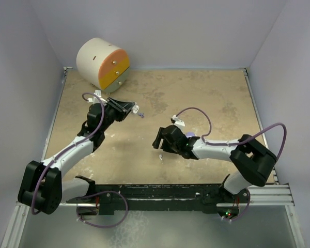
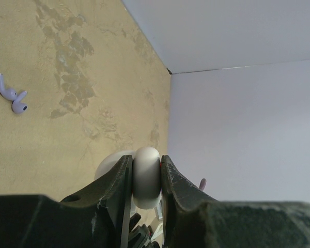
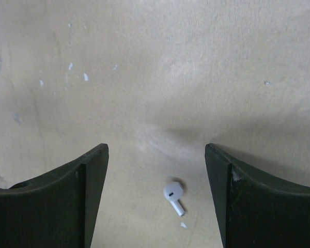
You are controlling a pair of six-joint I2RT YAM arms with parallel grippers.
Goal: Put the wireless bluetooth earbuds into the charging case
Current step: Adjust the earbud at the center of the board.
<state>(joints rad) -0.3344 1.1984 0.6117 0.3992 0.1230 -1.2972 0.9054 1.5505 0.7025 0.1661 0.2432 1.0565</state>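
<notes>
My left gripper is shut on a white round charging case, gripped edge-on between the fingers and held over the back left of the table. Two purple earbuds lie on the table just beyond it, also in the top view. My right gripper is open at the table's middle, low over a white earbud. That earbud lies flat, not yet between the spread fingers, touching neither, and shows in the top view.
A white drum with an orange and yellow face stands at the back left corner. A lilac puck peeks out behind my right wrist. Grey walls enclose the table on three sides.
</notes>
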